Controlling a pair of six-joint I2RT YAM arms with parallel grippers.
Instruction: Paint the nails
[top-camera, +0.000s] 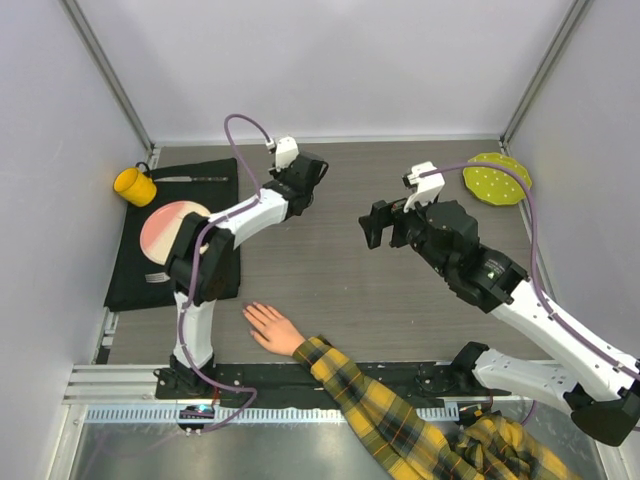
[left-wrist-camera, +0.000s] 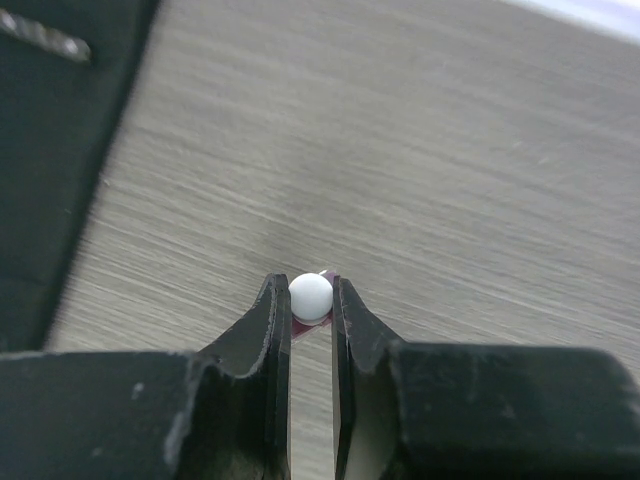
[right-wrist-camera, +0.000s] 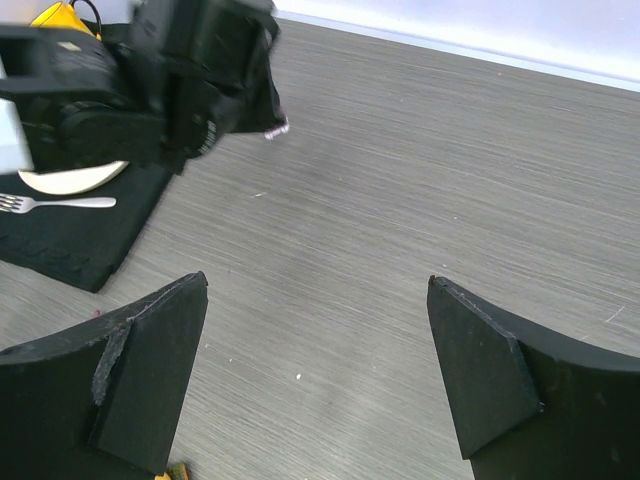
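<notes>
At the far left a yellow mug (top-camera: 133, 185) stood at the back corner of a black cloth mat (top-camera: 130, 275), which also carried a round peach-pink plate (top-camera: 163, 230), a silver fork (right-wrist-camera: 55, 203) near the plate and a slim metal utensil (top-camera: 190, 179) along its far edge. The left arm reached up over the mat and out above the grey wood-grain table (top-camera: 330, 290). The left gripper (left-wrist-camera: 311, 290) was nearly closed, its two black fingers pinching a tiny dark-red bottle with a round white cap (left-wrist-camera: 310, 296) by the cap, low over the tabletop and just right of the mat. Nearer the front edge, between the two arm bases, a pale flesh-coloured hand with spread fingers (top-camera: 270, 327) lay flat on the table, palm down, its yellow-black plaid sleeve (top-camera: 380, 400) trailing off to the lower right. The nails (top-camera: 250, 311) sat at the fingertips pointing toward the mat, well apart from both grippers and too small to make out singly. Further right, the right gripper (right-wrist-camera: 315, 290) hung above the middle of the table with its jaws spread wide and nothing between them, facing the left gripper. A round lime-green dotted plate (top-camera: 497, 178) lay in the far right corner.
</notes>
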